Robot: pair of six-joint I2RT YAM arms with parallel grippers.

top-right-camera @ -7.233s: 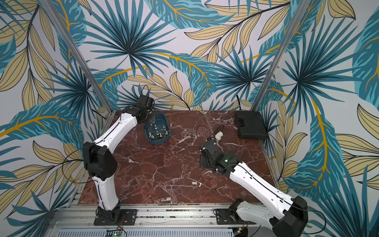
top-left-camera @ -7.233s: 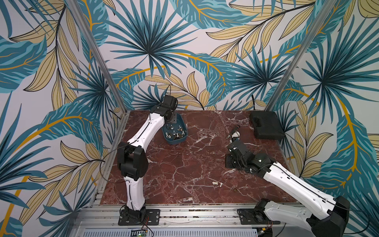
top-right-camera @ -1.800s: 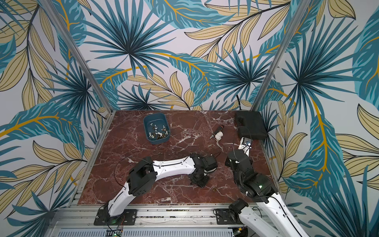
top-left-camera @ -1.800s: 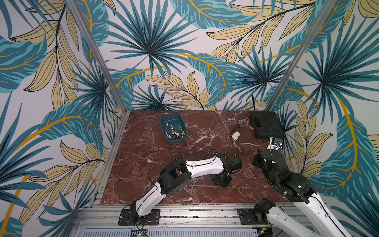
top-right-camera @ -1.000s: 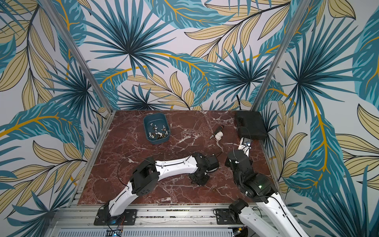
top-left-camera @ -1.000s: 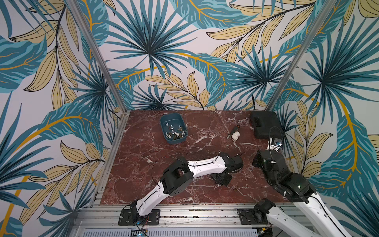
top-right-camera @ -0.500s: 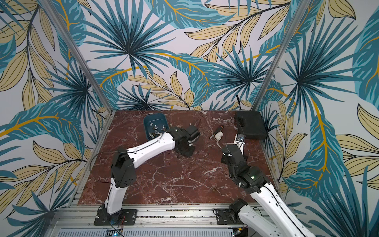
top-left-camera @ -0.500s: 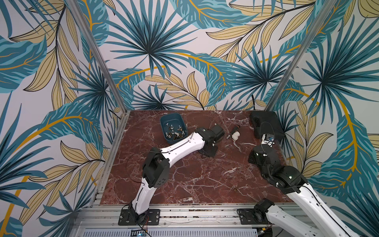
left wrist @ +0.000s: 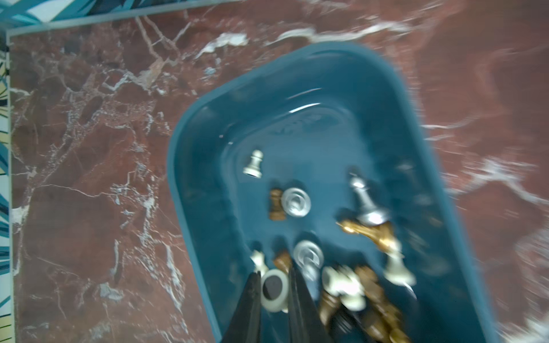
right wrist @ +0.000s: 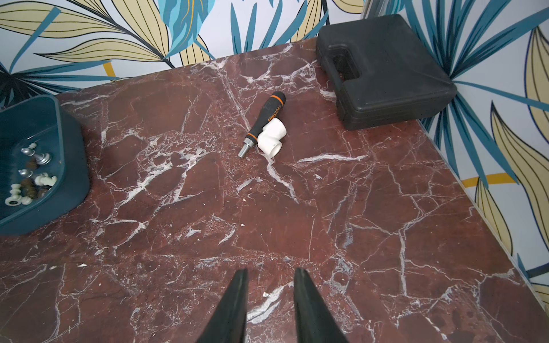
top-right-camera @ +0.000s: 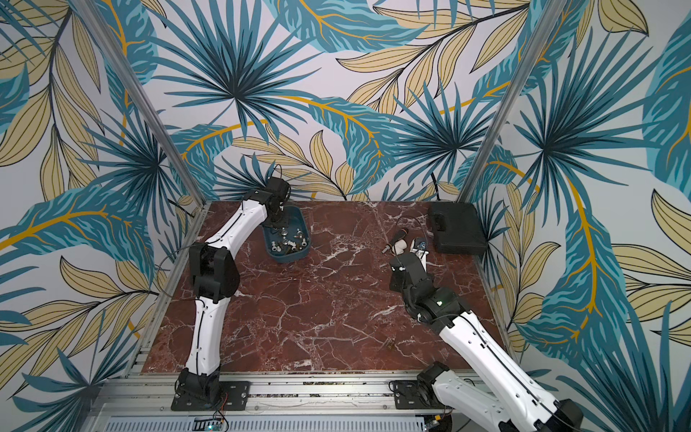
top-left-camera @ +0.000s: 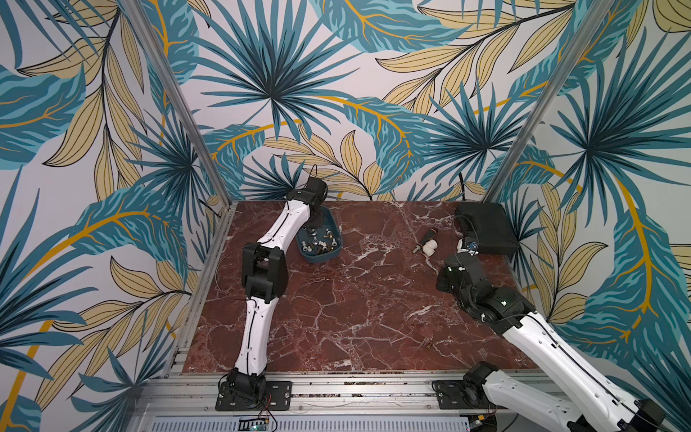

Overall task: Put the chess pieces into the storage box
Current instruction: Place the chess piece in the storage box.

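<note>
The teal storage box [top-left-camera: 322, 258] [top-right-camera: 288, 256] stands at the back left and holds several chess pieces [top-left-camera: 320, 243] in white, silver, gold and brown. My left gripper [left wrist: 274, 268] hangs over the box [left wrist: 190, 184], shut on a white chess piece [left wrist: 274, 289] whose round base faces the camera. One small gold-brown chess piece [top-left-camera: 428, 345] [top-right-camera: 390, 344] lies alone on the table near the front right. My right gripper [right wrist: 271, 270] hovers over bare marble at the right, open, with nothing between its fingers.
A black-handled tool [right wrist: 264, 121] and a white elbow fitting [right wrist: 271, 139] lie together at the back right. A flat black case [right wrist: 383, 68] [top-left-camera: 486, 228] sits in the back right corner. Patterned walls close in three sides of the table.
My left arm has swung from the front middle of the table to the back left and now hangs over the box with the white piece. The right arm has reached slightly farther back.
</note>
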